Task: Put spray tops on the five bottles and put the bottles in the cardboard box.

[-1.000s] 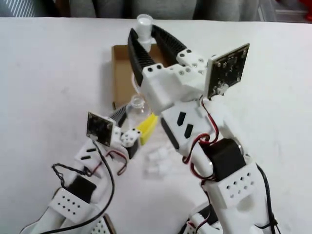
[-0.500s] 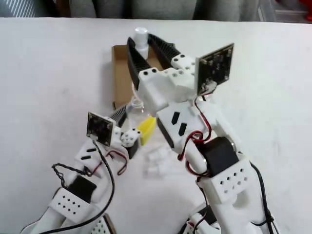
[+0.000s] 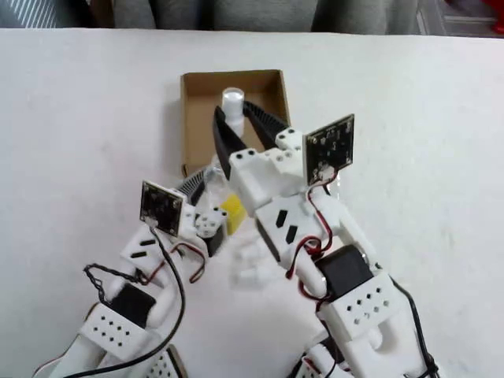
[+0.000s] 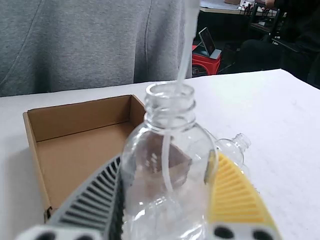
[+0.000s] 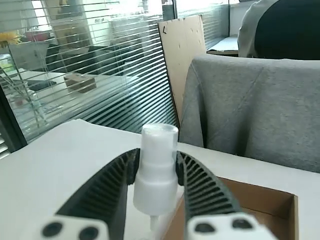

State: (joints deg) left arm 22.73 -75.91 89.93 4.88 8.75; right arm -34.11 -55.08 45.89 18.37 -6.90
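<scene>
Here we hold the spray top (image 5: 156, 167) pinched in our right hand (image 3: 234, 112), closed snugly on it above the near edge of the cardboard box (image 4: 75, 117). Its tube (image 4: 166, 165) runs down through the neck of the clear bottle (image 4: 150, 170), which our left hand (image 4: 166, 165) clamps upright just before that box.

The bottle's (image 4: 145, 165) base is cut by the picture's edge; from above, the right arm (image 3: 287, 213) covers part of it.
</scene>
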